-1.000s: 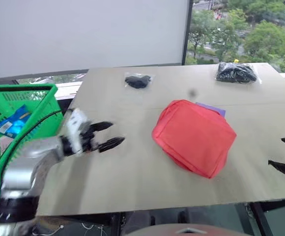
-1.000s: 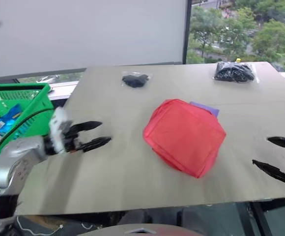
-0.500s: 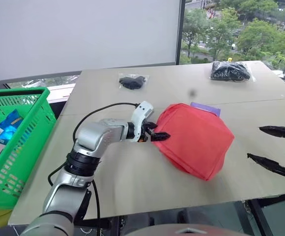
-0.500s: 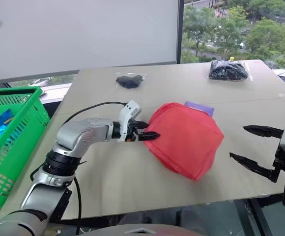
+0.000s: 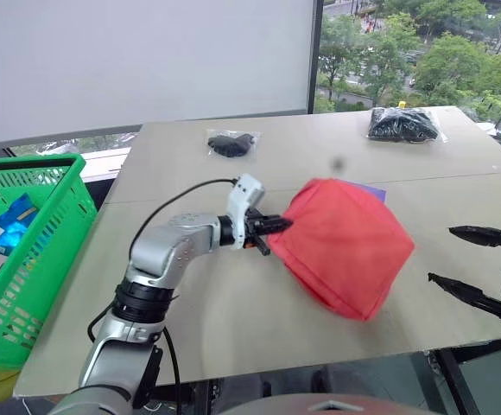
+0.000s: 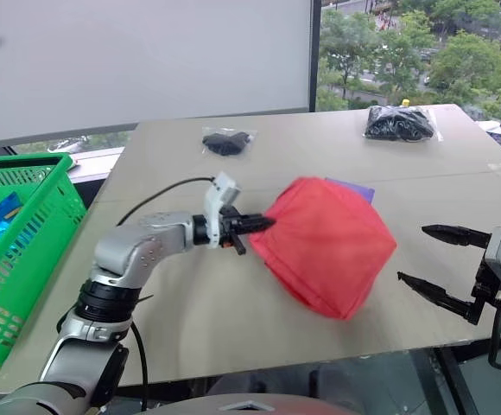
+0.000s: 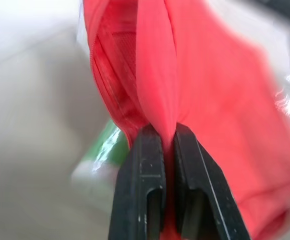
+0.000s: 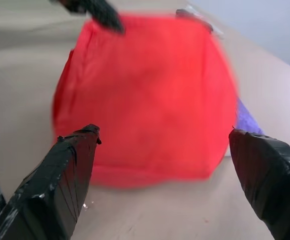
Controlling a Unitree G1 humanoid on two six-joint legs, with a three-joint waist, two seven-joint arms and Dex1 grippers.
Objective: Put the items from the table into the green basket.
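Note:
My left gripper is shut on the left edge of the red pouch, pinching a fold of its fabric. Under the edge a green-and-white roll shows. A purple packet peeks out behind the pouch. Two clear bags of black things lie at the far side, one at the left and one at the right. The green basket stands left of the table. My right gripper hangs open to the right of the pouch.
A blue packet lies inside the basket. The table's front edge runs close below both arms. A white wall and a window with trees stand behind the table's far edge.
My left gripper moved right from near the basket to the pouch and closed on its left edge. The right gripper shifted slightly left.

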